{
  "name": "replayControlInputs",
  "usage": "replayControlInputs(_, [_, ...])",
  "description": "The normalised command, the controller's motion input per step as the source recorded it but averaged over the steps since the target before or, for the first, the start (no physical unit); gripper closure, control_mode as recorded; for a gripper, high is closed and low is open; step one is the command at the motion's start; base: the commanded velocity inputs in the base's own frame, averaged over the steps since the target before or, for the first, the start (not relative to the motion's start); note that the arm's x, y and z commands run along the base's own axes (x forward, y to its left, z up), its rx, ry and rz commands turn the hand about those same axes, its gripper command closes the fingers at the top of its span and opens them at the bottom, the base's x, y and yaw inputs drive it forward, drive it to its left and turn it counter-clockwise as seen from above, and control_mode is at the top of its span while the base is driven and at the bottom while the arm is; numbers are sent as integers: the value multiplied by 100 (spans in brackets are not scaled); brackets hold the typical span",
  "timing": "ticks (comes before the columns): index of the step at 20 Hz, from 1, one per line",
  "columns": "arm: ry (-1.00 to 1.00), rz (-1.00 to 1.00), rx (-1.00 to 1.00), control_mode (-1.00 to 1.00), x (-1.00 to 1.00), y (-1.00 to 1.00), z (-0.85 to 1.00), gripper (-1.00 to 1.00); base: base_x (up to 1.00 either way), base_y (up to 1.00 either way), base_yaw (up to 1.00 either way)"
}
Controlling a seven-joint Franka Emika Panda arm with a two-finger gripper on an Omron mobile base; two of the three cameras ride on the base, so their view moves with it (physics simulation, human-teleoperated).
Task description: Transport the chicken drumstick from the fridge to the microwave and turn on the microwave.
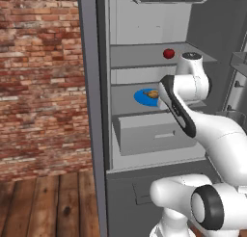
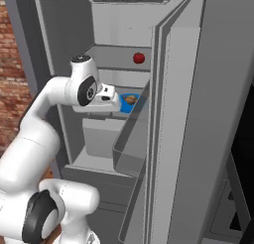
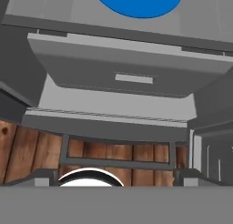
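Note:
The fridge [image 1: 144,70] stands open with its thick door [image 2: 193,139] swung out to the right. On the middle shelf the chicken drumstick [image 1: 153,94] [image 2: 130,100] lies on a flat blue plate [image 1: 143,97] [image 2: 137,104] [image 3: 139,2]. My gripper [image 2: 101,106] hovers just in front of that shelf, left of the plate and above the drawer [image 3: 132,75], facing down. Its fingers are wide apart, so it is open. The microwave is out of view.
A small red round fruit [image 1: 168,53] [image 2: 139,58] sits on the upper shelf. The box-like drawer [image 1: 154,132] juts out under the plate shelf. A clear door bin [image 2: 129,149] sticks out from the door close to my arm. Brick wall [image 1: 43,77] and wooden floor [image 1: 48,202] lie left.

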Motion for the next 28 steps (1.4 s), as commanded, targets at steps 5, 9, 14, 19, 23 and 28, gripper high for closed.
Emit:
replayControlInputs(5, [-6,11,5,-100,30,-13,-2,-100,0,0,0])
replayControlInputs(9, [-18,19,2,-100,26,0,0,-100,0,0,0])
replayControlInputs(14, [-19,14,3,-100,21,0,0,-100,0,0,0])
replayControlInputs(19, [-10,12,3,-100,24,-2,0,-100,0,0,0])
replayControlInputs(23, [-7,7,9,-100,26,-5,0,-100,0,0,0])
replayControlInputs(28, [-1,0,9,-100,31,-1,0,-100,0,0,0])
